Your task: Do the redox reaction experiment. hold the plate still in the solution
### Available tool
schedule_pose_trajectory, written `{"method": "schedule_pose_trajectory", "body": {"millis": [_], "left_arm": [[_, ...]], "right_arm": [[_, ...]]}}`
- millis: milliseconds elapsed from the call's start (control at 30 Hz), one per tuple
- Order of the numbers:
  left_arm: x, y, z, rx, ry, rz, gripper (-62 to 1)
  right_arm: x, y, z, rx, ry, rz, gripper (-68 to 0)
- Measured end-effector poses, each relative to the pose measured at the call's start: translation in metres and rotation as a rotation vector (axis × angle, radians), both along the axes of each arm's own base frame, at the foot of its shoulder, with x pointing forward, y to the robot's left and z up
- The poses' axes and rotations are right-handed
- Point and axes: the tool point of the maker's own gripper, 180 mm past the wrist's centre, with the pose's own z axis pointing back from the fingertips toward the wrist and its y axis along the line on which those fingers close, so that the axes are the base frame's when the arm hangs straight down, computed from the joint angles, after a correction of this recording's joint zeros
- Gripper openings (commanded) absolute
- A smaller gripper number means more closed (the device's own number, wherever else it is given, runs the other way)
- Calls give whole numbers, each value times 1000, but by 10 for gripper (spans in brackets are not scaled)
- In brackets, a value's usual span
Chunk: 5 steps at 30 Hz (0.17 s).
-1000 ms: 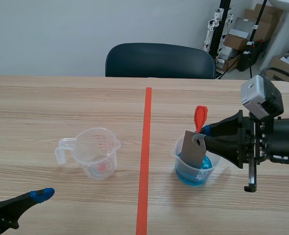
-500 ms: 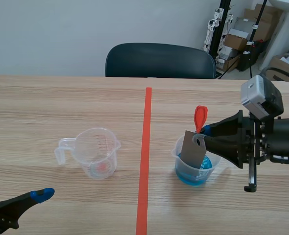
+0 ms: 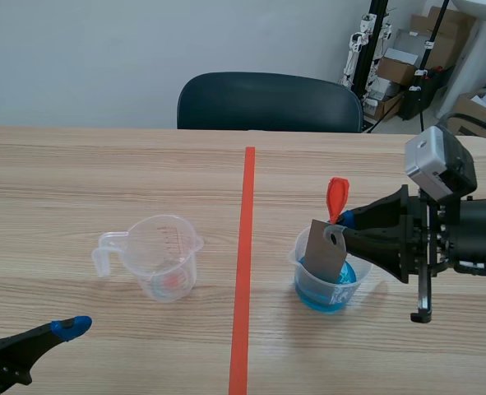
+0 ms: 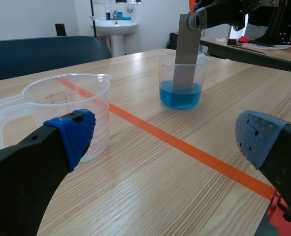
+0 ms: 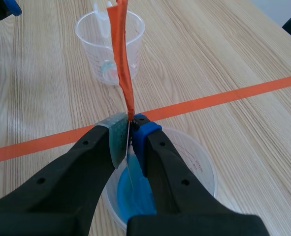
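One jug (image 3: pixel 162 257), one cup (image 3: pixel 298 263), one plate (image 3: pixel 325 252) in right tool (image 3: pixel 344 223).

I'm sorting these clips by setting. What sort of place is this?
Probably a robotics lab or workroom rather than a home. A tape-marked wooden table carries a cup of blue solution, cardboard boxes are piled against the far wall, and a washbasin stands further back.
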Motion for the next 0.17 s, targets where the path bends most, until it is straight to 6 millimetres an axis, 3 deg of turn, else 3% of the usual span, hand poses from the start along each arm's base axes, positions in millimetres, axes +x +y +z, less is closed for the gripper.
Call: {"method": "schedule_pose_trajectory", "body": {"millis": [167], "left_arm": [[0,0,0,0,0,0,-13]], "right_arm": [[0,0,0,-3,-1,2,-669]]}}
